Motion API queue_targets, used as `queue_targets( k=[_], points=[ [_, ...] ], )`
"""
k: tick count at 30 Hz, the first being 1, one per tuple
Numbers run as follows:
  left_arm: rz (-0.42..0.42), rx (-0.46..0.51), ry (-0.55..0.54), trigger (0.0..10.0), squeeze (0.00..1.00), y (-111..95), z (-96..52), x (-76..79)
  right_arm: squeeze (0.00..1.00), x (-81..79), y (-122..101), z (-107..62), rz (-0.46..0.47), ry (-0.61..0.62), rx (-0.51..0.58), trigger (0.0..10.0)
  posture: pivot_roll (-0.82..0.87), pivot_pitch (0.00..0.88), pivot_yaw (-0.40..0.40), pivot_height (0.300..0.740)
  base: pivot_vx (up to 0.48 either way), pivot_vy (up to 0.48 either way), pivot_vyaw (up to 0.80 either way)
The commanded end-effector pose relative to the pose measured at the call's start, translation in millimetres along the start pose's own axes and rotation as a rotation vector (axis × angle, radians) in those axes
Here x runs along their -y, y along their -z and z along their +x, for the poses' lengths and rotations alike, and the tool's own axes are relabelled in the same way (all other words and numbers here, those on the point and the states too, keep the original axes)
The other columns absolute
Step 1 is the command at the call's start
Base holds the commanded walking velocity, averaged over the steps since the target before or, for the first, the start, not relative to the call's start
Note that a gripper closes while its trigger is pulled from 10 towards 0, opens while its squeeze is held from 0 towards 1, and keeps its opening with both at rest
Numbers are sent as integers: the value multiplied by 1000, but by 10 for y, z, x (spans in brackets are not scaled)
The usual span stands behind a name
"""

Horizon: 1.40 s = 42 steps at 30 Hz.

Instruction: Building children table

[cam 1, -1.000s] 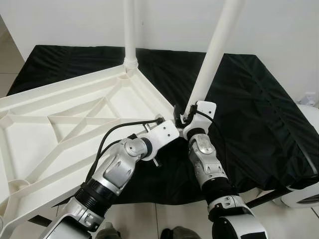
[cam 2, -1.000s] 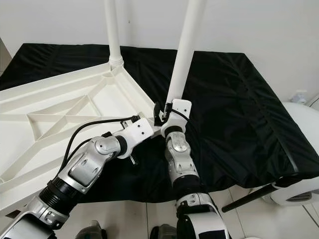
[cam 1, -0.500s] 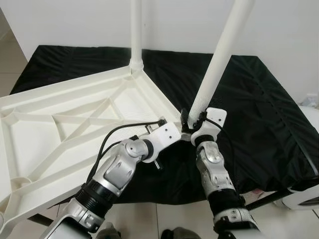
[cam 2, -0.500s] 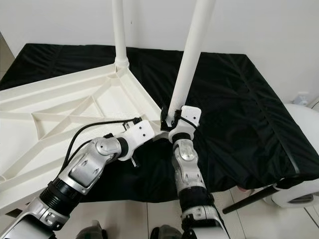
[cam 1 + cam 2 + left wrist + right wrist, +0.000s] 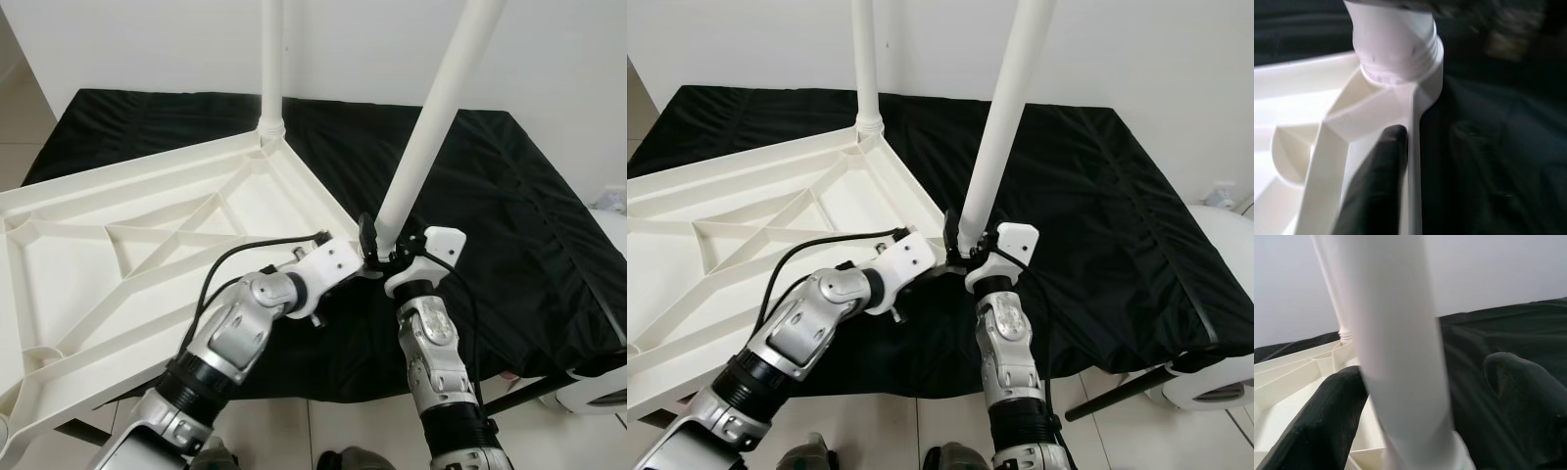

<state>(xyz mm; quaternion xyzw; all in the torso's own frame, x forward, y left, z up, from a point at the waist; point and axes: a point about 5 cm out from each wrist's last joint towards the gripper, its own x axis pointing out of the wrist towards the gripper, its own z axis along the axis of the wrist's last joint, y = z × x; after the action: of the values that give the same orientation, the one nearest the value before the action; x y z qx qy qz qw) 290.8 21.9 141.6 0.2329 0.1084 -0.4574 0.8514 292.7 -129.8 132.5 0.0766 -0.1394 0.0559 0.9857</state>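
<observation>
Since a second ago the near leg (image 5: 431,117) leans further toward the robot's right, and the right gripper (image 5: 380,257) at its base sits higher and more to the right. Camera also shifted a bit.

White tabletop (image 5: 108,255) lies upside down on the black cloth (image 5: 509,225), ribbed underside up. Its near corner holds the near leg, tilted, threaded end seated in the corner socket (image 5: 1400,73). The far leg (image 5: 271,59) stands upright in the far corner.

Right gripper straddles the near leg just above the socket: one finger (image 5: 1317,426) touches the leg, the other sits apart from it across a gap, so the gripper is partly open around the leg, not clamped.

Left gripper (image 5: 338,266) is at the same corner, just beside the right one. One black finger (image 5: 1378,181) lies along the tabletop's edge rib below the socket; cannot tell its opening.

White wall (image 5: 147,39) behind, tiled floor (image 5: 294,431) below.
</observation>
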Motion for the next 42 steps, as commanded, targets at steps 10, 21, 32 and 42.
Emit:
queue_targets(
  k=[10, 21, 32, 42],
  points=[
    [-1, -16, -51, 10000, 1000, 2, -24, -137, 0, 59, -34, -31, 2, 17, 6, 10000, -24, 12, -50, 740, 0, 0, 0],
    [-15, 5, -205, 10000, 0, -43, -220, -524, 0, 115, 18, -76, -11, 10, -34, 10000, -16, 20, -54, 740, 0, 0, 0],
    [-204, 146, -524, 10000, 0, 77, -383, -689, 0, 162, 83, -70, -56, 17, -87, 10000, -20, 28, -44, 740, 0, 0, 0],
    [-226, 192, -530, 10000, 0, 129, -558, -570, 0, 200, 85, -3, -28, -122, -106, 10000, -5, 29, -48, 740, 0, 0, 0]
  ],
)
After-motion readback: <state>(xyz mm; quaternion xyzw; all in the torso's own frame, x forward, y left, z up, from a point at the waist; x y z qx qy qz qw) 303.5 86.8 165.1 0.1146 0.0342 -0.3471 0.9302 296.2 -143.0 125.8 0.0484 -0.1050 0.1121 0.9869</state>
